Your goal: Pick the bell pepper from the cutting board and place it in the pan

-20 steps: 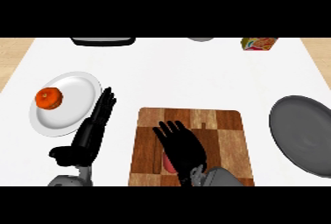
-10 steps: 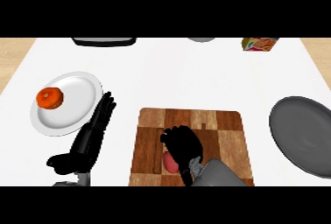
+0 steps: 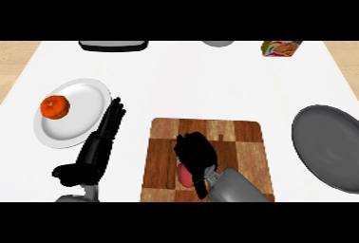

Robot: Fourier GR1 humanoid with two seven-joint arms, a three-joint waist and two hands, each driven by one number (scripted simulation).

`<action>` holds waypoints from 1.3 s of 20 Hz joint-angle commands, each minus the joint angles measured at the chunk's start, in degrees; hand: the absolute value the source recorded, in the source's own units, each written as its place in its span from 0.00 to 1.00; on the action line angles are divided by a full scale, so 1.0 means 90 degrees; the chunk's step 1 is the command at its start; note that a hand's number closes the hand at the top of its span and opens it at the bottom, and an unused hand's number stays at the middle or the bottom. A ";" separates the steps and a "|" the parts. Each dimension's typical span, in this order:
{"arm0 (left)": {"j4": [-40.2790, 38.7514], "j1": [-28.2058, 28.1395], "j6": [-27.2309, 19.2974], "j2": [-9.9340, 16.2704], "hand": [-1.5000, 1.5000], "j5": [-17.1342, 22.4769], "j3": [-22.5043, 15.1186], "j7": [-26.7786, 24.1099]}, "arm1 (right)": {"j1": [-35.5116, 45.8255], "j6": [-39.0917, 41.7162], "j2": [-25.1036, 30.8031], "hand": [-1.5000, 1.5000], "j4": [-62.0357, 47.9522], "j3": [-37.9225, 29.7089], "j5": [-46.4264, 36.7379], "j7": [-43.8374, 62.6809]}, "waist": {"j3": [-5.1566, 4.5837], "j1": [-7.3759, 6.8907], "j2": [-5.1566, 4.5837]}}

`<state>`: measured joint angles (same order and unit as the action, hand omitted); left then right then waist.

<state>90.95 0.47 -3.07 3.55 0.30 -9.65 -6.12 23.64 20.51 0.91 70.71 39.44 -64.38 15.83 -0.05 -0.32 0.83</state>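
The red bell pepper (image 3: 185, 176) lies on the wooden cutting board (image 3: 238, 137), near its front edge. Only a small red part of it shows at the left of my right hand (image 3: 195, 151). That hand comes in from the lower edge and its fingers are curled down round the pepper. The dark grey pan (image 3: 329, 142) sits on the counter to the right of the board, apart from it. My left hand (image 3: 104, 135) rests open just left of the board, fingers straight and pointing away.
A white plate (image 3: 80, 95) with a round orange-red fruit (image 3: 55, 106) stands at the left, beside my left hand. Along the back edge are a black object (image 3: 112, 45), a grey bowl (image 3: 219, 43) and a colourful box (image 3: 281, 48).
My right hand has stayed about where it was and its fingers have curled down over the pepper. The left hand has barely moved.
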 commanded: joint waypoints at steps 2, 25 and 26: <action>-0.0043 -0.0094 0.0276 0.0094 0.50 0.0143 0.0191 -0.0166 | -0.0248 -0.0153 0.0096 1.00 0.0425 -0.0019 -0.0506 -0.0124 | 0.0005 0.0025 -0.0088; 0.0041 0.0063 0.0282 0.0216 0.50 0.0256 0.0479 0.0103 | -0.4800 -0.2962 0.1198 1.00 0.7066 -0.1159 -0.0383 0.1852 | 0.0007 0.0104 -0.0086; -0.0041 0.0097 0.0232 0.0072 0.50 0.0138 0.0268 0.0196 | -0.5046 -0.3528 0.0987 1.00 0.6802 -0.0943 -0.0725 0.1921 | 0.0008 0.0123 -0.0081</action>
<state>92.07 0.61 -1.94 4.23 1.32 -7.12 -4.43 -18.16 -6.87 11.00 128.73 32.44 -72.08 31.93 -0.01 1.22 0.32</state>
